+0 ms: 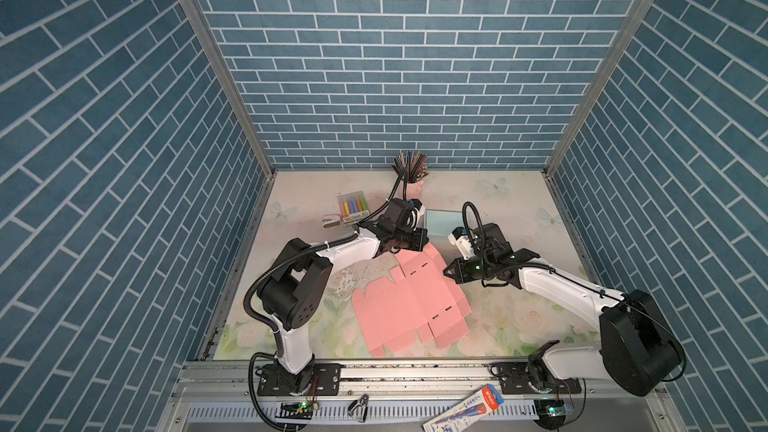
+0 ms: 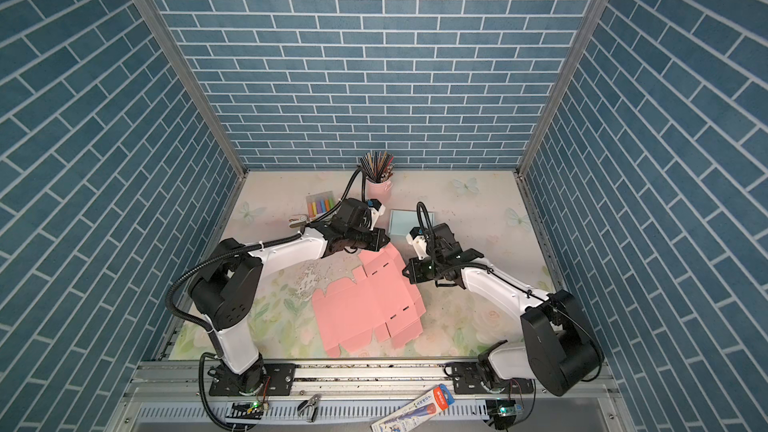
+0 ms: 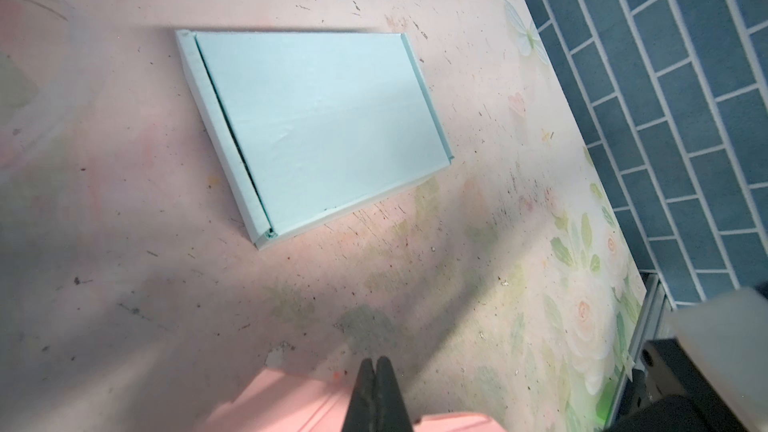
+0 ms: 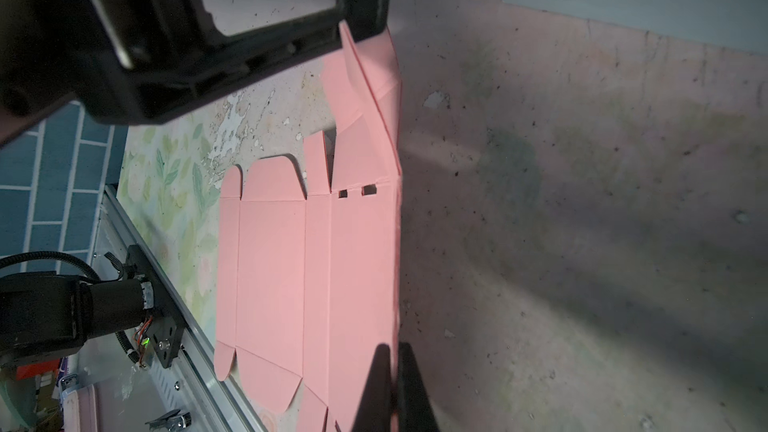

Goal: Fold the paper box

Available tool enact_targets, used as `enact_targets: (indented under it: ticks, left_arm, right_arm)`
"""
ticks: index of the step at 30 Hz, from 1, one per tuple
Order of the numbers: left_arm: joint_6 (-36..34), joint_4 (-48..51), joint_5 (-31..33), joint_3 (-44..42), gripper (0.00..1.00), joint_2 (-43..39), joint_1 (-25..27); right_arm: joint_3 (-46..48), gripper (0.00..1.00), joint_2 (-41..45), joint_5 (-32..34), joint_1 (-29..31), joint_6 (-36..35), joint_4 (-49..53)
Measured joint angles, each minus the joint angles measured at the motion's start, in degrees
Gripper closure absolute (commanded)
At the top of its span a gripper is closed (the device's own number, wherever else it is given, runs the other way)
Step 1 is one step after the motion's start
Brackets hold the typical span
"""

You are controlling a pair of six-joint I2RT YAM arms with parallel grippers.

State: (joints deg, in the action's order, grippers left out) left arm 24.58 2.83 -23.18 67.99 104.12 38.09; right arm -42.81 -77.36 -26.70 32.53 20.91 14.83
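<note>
While most of the pink paper box [image 1: 409, 305] lies flat and unfolded on the flowered table [image 1: 519, 317], near the middle and reaching toward the near edge, its far right part is lifted off the surface. Both top views show the left gripper [image 1: 422, 243] at the far tip of the sheet and the right gripper [image 1: 449, 274] at its right edge, a little nearer, the two a short way apart along that raised side. Seen from the left wrist, the left gripper [image 3: 376, 388] has its black fingers pressed together with pink paper on either side of them. From the right wrist, a narrow flap rises to meet that same gripper, so it looks clamped on the far flap. The right gripper [image 4: 392, 384] is likewise squeezed tight, and the upturned right edge of the paper box [image 4: 291, 263] runs straight into the seam between its fingers, pinched there. Just beyond the two grippers a closed blue box [image 1: 442, 222] lies flat, apart from the pink sheet. Farther back a pink cup [image 1: 413, 187] full of pencils stands by the far wall. To its left lie a clear case of coloured markers [image 1: 353, 204] and a small tin [image 1: 331, 222].
</note>
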Motion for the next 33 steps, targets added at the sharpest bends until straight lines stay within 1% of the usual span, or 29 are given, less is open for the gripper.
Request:
enact_targets:
  ticks: [8,14,20,24,28,31,33]
  left_arm:
    - [0.1,0.2,-0.5,-4.5,1.0,-4.6,3.0]
    - [0.7,-0.2,-0.5,-5.5,1.0,-5.0,4.8]
    - [1.3,-0.6,-0.2,-6.1,1.0,-5.2,4.9]
    - [1.0,-0.5,-0.2,-9.8,1.0,-8.8,2.7]
    - [0.4,-0.5,-0.5,-16.0,0.99,-13.6,-3.3]
    - [0.0,-0.8,-0.9,-19.9,0.76,-16.2,-7.3]
    - [-0.5,-1.4,-2.0,-22.3,0.63,-18.2,-9.2]
  right_arm:
    - [0.0,1.0,0.0,0.4,0.0,-0.3,0.4]
    - [-0.1,1.0,0.0,0.7,0.2,-0.4,0.8]
    - [-1.9,1.0,-0.3,2.9,1.4,-0.7,3.4]
    - [-3.0,1.0,-0.3,4.2,2.2,-1.8,4.2]
    - [-3.4,1.0,-0.2,5.2,2.6,-3.1,4.4]
    - [-3.4,1.0,0.2,5.9,2.7,-4.7,5.0]
    - [-3.4,1.0,1.1,6.1,2.8,-6.3,5.6]
